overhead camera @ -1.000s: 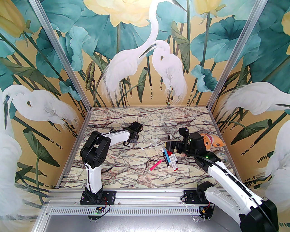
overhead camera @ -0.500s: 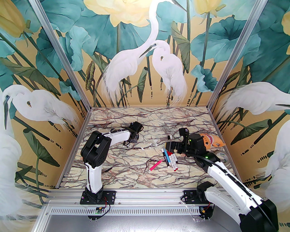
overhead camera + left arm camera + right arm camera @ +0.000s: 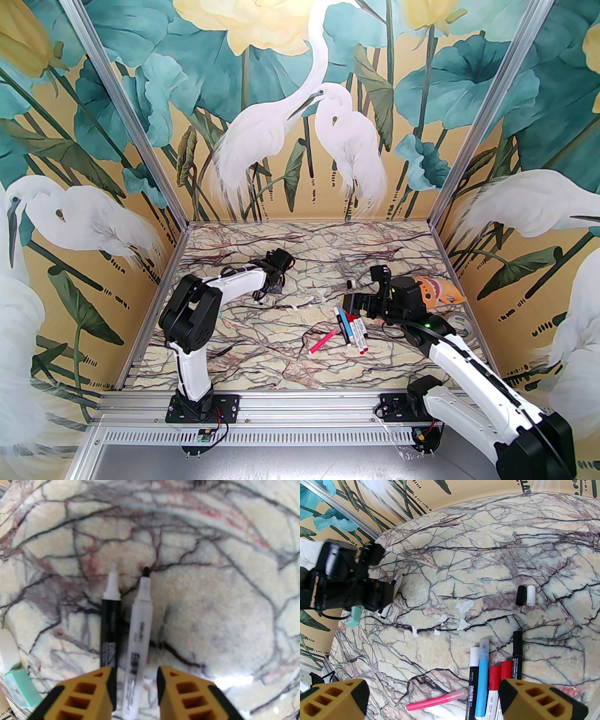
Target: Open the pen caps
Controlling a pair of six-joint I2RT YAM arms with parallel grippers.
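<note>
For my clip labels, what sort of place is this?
Likely a staged robot test cell, not a home: aluminium frame, printed heron backdrop, marble-look table.

Between the fingers of the left gripper (image 3: 136, 671), your white pen (image 3: 138, 639) runs off-frame; the black pen (image 3: 110, 625) hides its tail behind one finger.

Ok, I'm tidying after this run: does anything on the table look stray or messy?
Yes. Small white scraps lie scattered on the table, apart from the pens; what they are is unclear. Two loose caps, black and white, sit side by side farther back.
</note>
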